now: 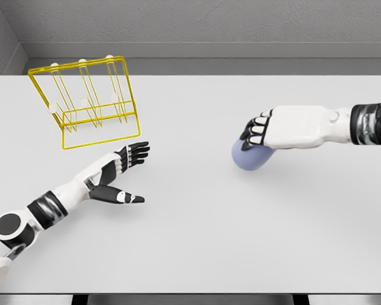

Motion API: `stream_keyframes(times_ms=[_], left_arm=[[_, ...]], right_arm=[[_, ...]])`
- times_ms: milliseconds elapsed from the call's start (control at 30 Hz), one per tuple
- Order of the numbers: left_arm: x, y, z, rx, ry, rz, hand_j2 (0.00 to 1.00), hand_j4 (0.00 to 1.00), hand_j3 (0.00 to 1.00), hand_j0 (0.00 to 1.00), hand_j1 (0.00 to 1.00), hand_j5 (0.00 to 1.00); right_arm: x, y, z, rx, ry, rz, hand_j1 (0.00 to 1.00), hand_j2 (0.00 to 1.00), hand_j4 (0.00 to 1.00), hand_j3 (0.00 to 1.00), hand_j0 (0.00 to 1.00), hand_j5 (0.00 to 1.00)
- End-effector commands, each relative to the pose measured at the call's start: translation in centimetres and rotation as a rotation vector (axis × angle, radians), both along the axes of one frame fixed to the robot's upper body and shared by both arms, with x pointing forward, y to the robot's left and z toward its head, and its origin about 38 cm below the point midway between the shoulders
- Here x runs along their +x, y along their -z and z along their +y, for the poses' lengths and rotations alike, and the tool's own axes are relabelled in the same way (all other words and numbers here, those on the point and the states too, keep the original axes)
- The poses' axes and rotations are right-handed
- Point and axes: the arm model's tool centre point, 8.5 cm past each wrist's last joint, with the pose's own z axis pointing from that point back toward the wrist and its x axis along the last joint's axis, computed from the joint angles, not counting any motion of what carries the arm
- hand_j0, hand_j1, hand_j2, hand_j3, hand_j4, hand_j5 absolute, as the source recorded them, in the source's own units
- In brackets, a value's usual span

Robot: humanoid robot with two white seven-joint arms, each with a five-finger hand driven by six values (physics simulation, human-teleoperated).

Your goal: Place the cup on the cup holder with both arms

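Lavender rounded cup [253,159], yellow wire holder [89,101]

This is a bare simulated test cell, not a lived-in room. A plain white surface [197,241] fills most of the view, backed by a grey, rough-textured wall [197,22] that meets a side wall at the left corner. Everything looks rendered (flat shading, no clutter, no wear). A yellow wire rack [89,101] on the surface is the only furnishing.
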Motion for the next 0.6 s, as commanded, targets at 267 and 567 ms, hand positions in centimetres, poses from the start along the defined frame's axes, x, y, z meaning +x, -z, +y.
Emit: stream_keyframes(times_ms=[267,567], left_arm=[[0.5,0.4,0.3,0.001,-0.018,0.006,1.00,1.00,1.00,1.00,1.00,1.00],[0.9,0.4,0.6,0.007,-0.027,0.007,1.00,1.00,1.00,1.00,1.00,1.00]], right_arm=[[-0.3,1.0,4.4,-0.002,-0.113,0.027,0.61,0.61,0.61,0.61,0.61,0.61],[-0.5,0.5,8.3,0.032,-0.203,0.015,0.61,0.61,0.61,0.61,0.61,0.61]])
